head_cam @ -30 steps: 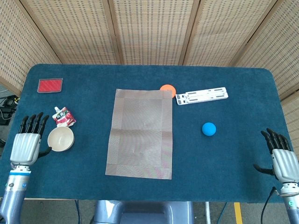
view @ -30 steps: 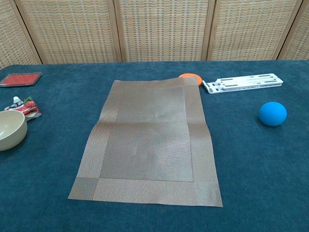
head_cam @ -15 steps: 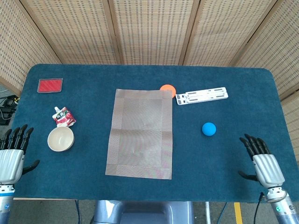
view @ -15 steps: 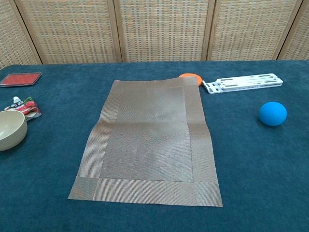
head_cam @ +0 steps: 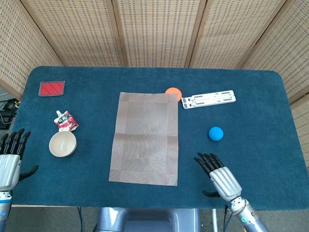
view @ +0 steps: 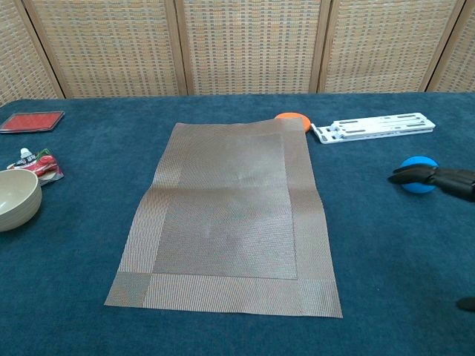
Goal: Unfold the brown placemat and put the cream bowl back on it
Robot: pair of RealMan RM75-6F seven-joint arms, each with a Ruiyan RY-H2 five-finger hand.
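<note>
The brown placemat lies fully opened and flat in the middle of the bench, so the unfolding looks done — what remains is the bowl. The cream bowl stands upright on the bare cloth well to the left of the mat, just below a small red-and-white sachet, apart from both hands. The left hand hovers at the bench's left edge near the bowl, fingers spread and holding nothing; it seems the better placed to fetch it. The right hand is over the cloth just right of the mat's near corner, fingers apart and empty — the blue ball sits beyond it.
</note>
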